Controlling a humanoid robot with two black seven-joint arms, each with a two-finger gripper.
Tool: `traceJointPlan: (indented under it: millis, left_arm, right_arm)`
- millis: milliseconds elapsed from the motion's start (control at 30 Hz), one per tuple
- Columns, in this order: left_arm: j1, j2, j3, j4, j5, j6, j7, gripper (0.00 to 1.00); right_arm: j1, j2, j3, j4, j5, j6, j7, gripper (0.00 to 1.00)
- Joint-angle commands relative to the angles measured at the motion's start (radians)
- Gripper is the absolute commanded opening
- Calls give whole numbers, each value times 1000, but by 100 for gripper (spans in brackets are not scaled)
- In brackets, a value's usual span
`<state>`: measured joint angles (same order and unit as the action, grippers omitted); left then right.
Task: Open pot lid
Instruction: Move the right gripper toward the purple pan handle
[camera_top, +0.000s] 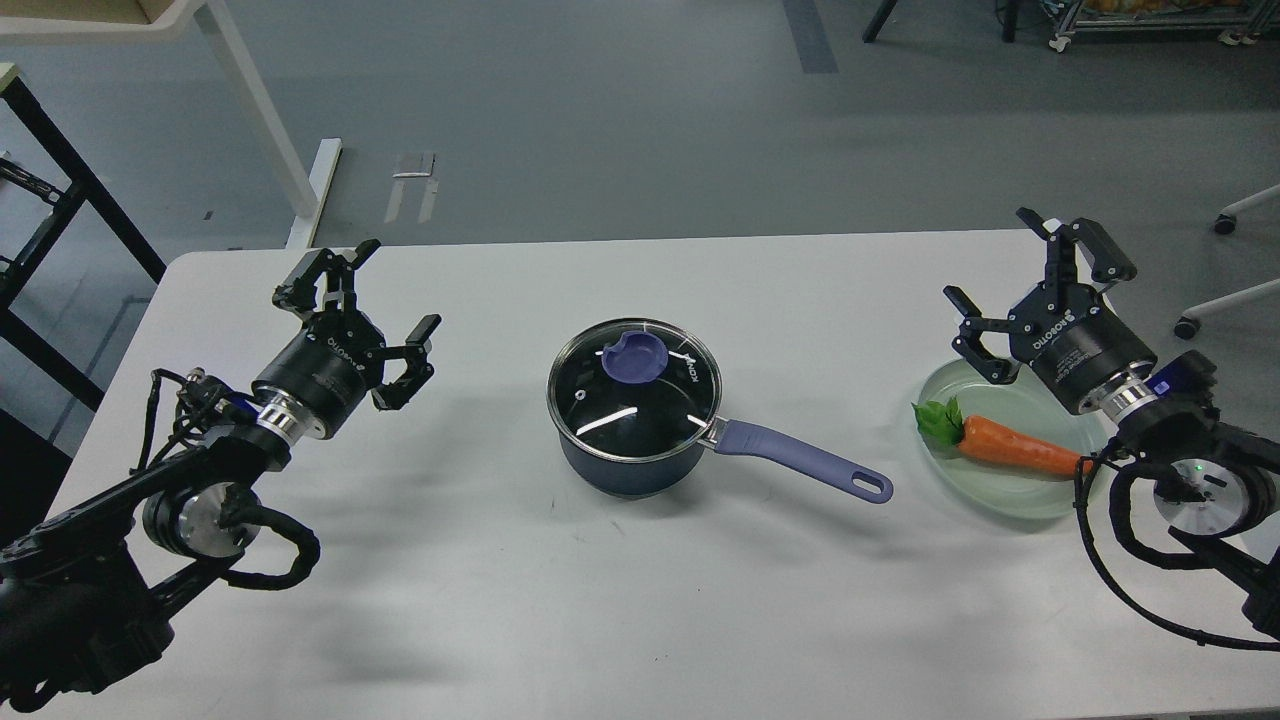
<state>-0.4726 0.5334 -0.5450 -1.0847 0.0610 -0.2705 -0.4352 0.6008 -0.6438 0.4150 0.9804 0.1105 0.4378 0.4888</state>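
A: Where is the saucepan (630, 465)?

B: At the middle of the white table (500, 600), its lavender handle (800, 462) pointing right and slightly near. The glass lid (633, 385) sits on the saucepan, its purple knob (636, 359) on top.

A: And the end effectors?

B: The left end effector (385, 300) hangs over the table well left of the saucepan, fingers spread wide, gripping nothing. The right end effector (1010, 270) is likewise wide open and empty, above the far edge of a pale green plate (1000, 495) holding a toy carrot (1010, 448) at the right.
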Motion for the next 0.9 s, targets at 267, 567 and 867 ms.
traceJointPlan:
  millis: [267, 567, 867]
  left_arm:
    - [-6, 10, 0, 9, -1, -1, 0, 99]
    - [-113, 103, 63, 34, 3, 1, -31, 99]
    - [-150, 112, 70, 38, 3, -1, -40, 99]
  right_arm:
    - [4, -7, 4, 4, -3, -16, 0, 100]
    - [82, -186, 4, 167, -346, -83, 0, 100]
    - [244, -355, -1, 395, -854, -110, 0, 100]
